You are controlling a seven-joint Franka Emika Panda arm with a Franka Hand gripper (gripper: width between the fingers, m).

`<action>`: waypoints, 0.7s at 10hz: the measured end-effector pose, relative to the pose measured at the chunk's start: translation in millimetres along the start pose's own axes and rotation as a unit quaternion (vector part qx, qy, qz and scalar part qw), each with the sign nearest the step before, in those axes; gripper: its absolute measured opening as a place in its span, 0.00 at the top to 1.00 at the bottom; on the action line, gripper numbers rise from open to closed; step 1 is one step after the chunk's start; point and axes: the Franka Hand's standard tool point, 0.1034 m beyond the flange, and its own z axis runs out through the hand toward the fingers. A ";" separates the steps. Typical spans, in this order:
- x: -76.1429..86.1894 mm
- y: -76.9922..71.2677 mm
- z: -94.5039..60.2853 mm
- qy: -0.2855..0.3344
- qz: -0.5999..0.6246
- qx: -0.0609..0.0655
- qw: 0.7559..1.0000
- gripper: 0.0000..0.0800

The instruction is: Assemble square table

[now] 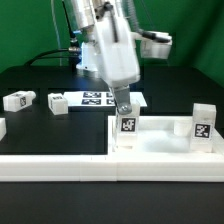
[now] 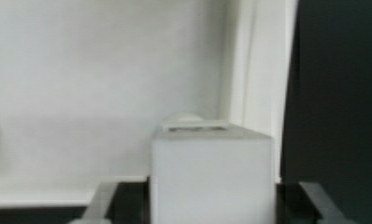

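Black tabletop [image 1: 40, 132], white tray-like square top [image 1: 165, 142] with upright corner leg [image 1: 202, 124] inside, second leg [image 1: 127, 126] pinched between closed fingers [image 1: 121, 104].

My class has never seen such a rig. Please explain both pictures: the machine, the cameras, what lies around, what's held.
This is a robot arm ending in a two-finger gripper. One picture comes from a camera off the arm, showing the whole scene; the other from a camera on the wrist. The gripper holds a small white tagged leg at a corner of the square table top, a rimmed white tray. A second leg stands at another corner. A third leg and a fourth leg lie on the black table near the marker board.
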 end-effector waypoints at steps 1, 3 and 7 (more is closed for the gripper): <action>1.1 -0.9 -0.9 -0.006 0.030 0.000 1.000 0.63; 0.0 -0.1 0.0 -0.006 0.021 -0.001 1.000 0.63; -5.6 2.8 1.5 -0.019 -0.261 -0.016 0.965 0.22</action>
